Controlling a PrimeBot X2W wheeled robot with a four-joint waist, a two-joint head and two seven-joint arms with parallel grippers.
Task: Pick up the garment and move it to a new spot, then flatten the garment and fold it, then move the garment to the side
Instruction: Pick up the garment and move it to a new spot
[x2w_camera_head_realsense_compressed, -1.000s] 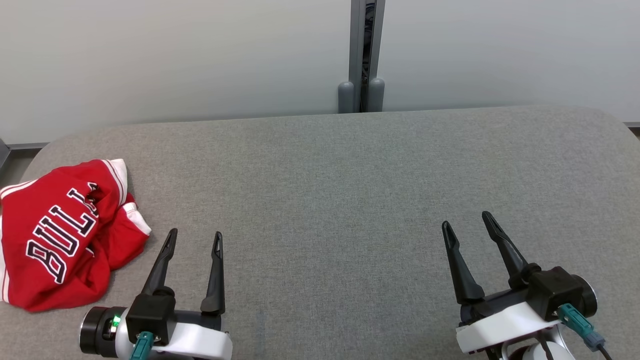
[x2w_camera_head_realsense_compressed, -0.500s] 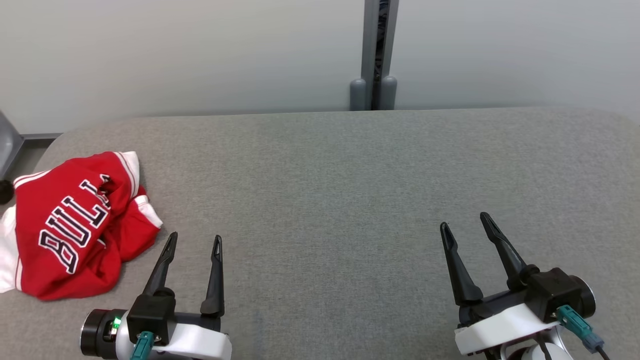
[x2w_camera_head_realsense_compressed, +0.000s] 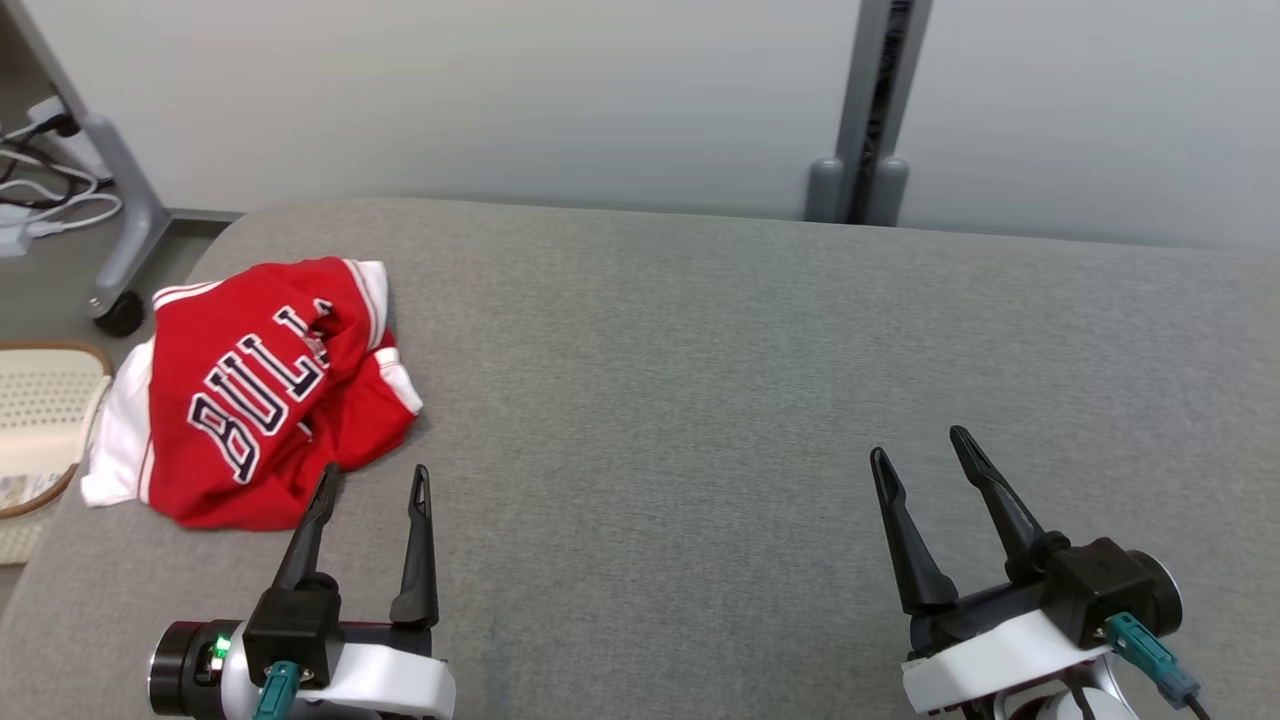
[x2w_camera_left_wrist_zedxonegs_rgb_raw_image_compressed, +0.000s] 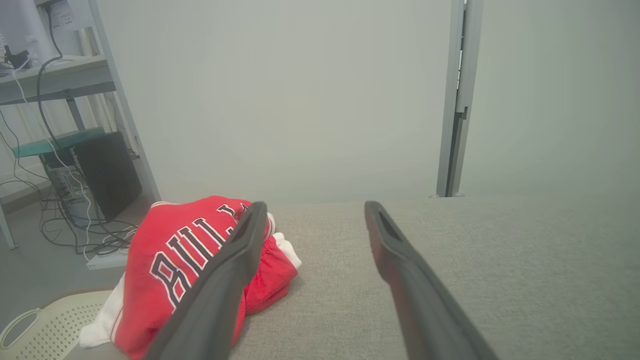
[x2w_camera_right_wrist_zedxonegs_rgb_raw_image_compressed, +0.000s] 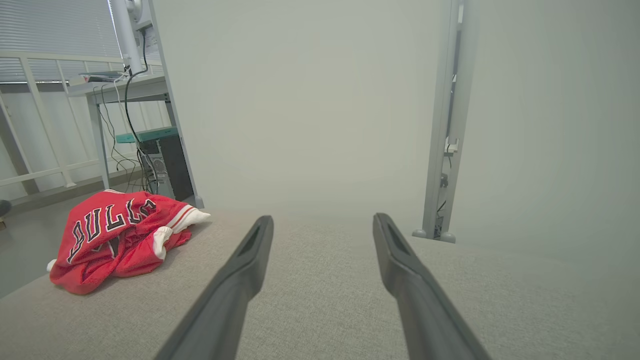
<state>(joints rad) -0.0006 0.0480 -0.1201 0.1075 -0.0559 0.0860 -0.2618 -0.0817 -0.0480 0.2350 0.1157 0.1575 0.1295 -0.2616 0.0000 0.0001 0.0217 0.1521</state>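
Observation:
The garment (x2w_camera_head_realsense_compressed: 260, 390) is a crumpled red jersey with white trim and dark lettering, lying at the far left end of the grey table (x2w_camera_head_realsense_compressed: 700, 380). My left gripper (x2w_camera_head_realsense_compressed: 372, 478) hovers open just to the garment's near right, its left fingertip close to the cloth edge, nothing between the fingers. In the left wrist view the garment (x2w_camera_left_wrist_zedxonegs_rgb_raw_image_compressed: 185, 260) lies ahead to the left, partly behind the left finger of the left gripper (x2w_camera_left_wrist_zedxonegs_rgb_raw_image_compressed: 315, 207). My right gripper (x2w_camera_head_realsense_compressed: 920, 445) stands open over bare table at the lower right. Far left in the right wrist view lies the garment (x2w_camera_right_wrist_zedxonegs_rgb_raw_image_compressed: 115, 232), with the right gripper (x2w_camera_right_wrist_zedxonegs_rgb_raw_image_compressed: 322, 220) open.
A pale perforated basket (x2w_camera_head_realsense_compressed: 35, 420) sits on the floor past the table's left end. A wheeled grey stand (x2w_camera_head_realsense_compressed: 120, 240) with cables is behind it. A white wall and a grey post (x2w_camera_head_realsense_compressed: 870, 110) stand behind the table.
The camera has turned left, so the whole scene slid right and the basket and stand came into view. Both grippers stay open; the left gripper now sits closer to the garment.

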